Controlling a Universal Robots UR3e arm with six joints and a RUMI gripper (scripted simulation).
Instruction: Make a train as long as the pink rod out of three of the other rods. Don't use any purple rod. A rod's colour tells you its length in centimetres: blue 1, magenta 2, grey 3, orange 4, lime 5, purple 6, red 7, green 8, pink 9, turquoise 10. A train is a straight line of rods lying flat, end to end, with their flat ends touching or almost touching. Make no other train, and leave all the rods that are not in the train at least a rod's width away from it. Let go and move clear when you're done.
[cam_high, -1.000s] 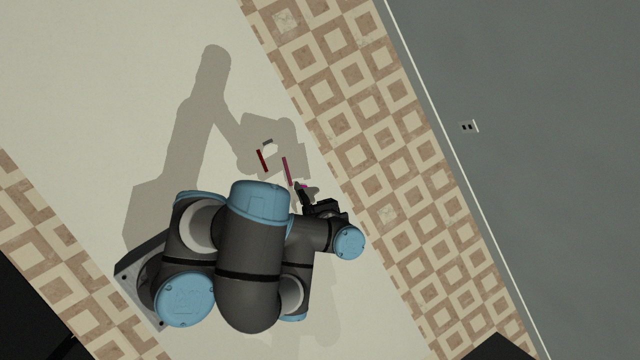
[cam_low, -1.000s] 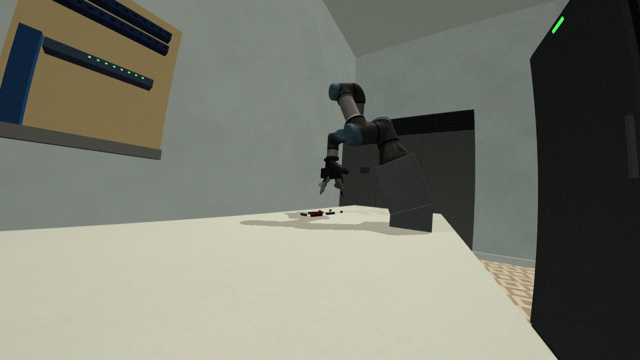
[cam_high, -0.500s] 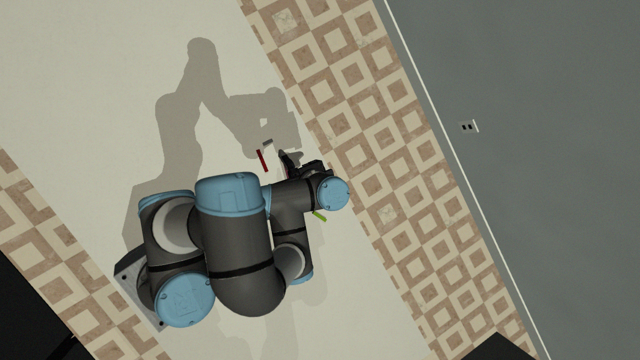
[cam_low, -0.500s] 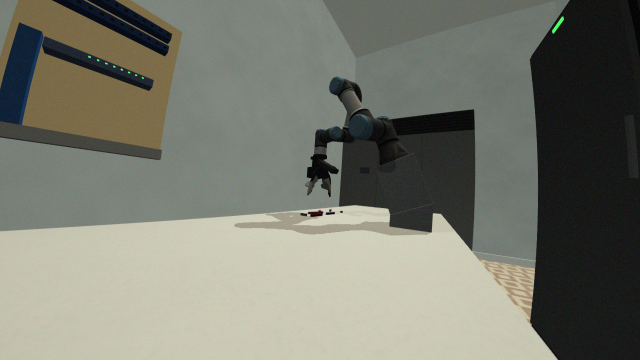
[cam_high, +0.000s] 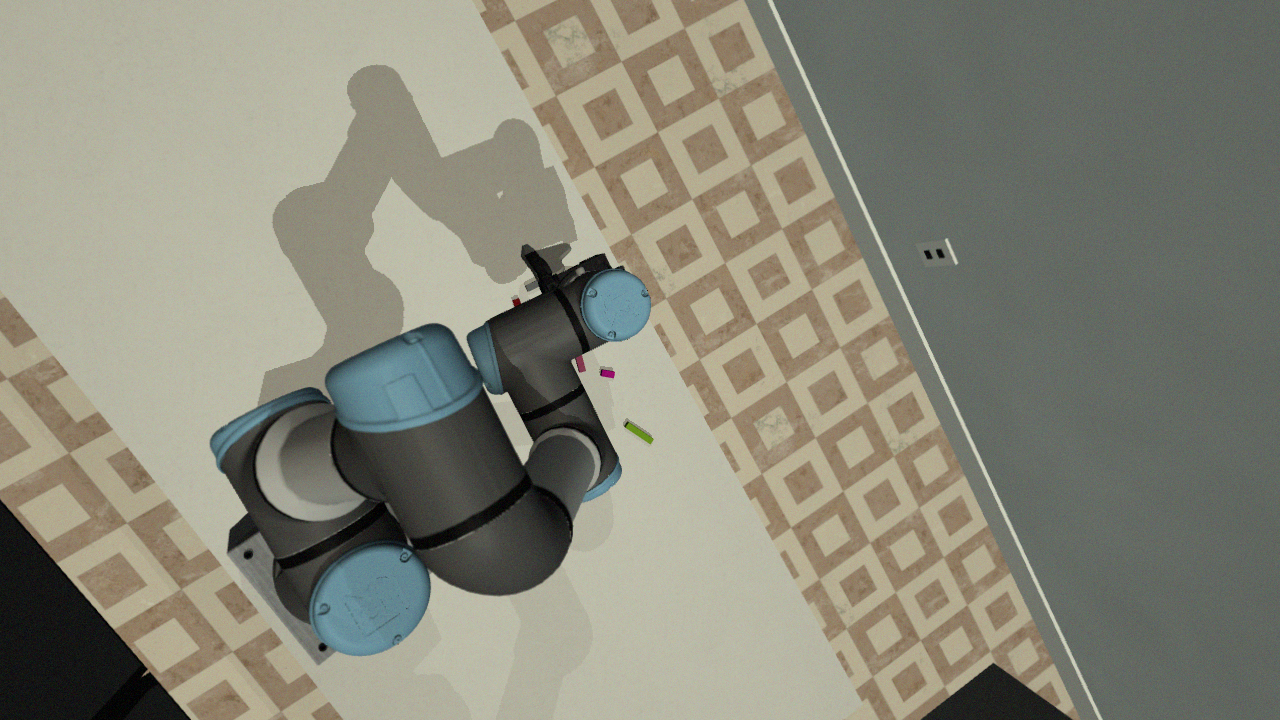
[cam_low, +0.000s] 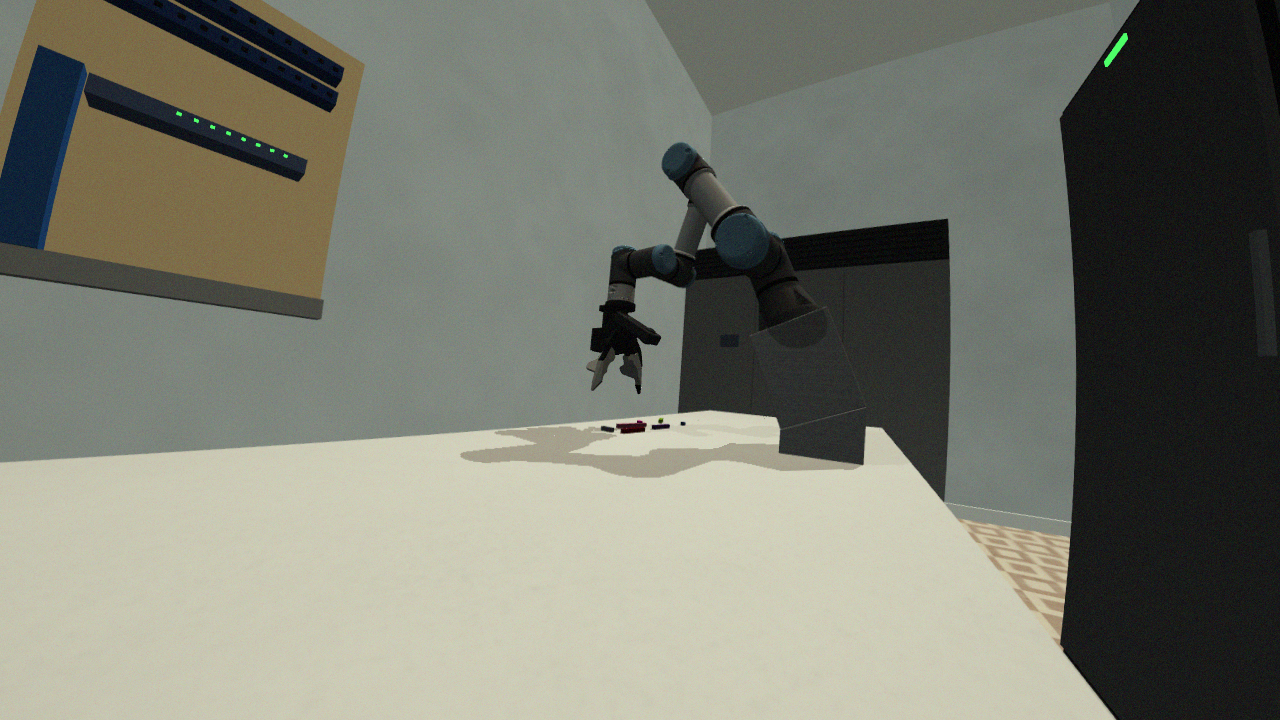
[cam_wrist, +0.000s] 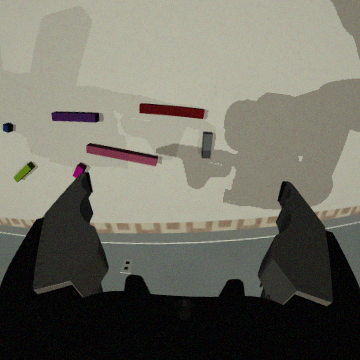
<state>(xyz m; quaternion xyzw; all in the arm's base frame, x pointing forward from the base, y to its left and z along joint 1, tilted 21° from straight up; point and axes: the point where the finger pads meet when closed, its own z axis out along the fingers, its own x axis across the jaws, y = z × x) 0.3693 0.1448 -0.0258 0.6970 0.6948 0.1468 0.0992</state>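
Observation:
In the wrist view the pink rod (cam_wrist: 122, 154) lies flat on the cream table. The red rod (cam_wrist: 172, 110) lies above it, the grey rod (cam_wrist: 207, 144) to its right, the purple rod (cam_wrist: 75, 116) to its upper left. The small magenta rod (cam_wrist: 79, 170) sits by my left fingertip, the lime rod (cam_wrist: 24, 171) and blue rod (cam_wrist: 7, 127) at the far left. All rods lie apart. My gripper (cam_wrist: 185, 178) (cam_low: 615, 374) is open and empty, well above the table. In the top view the arm hides most rods; the magenta rod (cam_high: 606, 371) and lime rod (cam_high: 638, 431) show.
The table's edge runs close past the rods (cam_high: 680, 376), with tiled floor beyond. The arm's base (cam_low: 810, 394) stands on the table near the rods. A dark cabinet (cam_low: 1172, 358) stands at the right.

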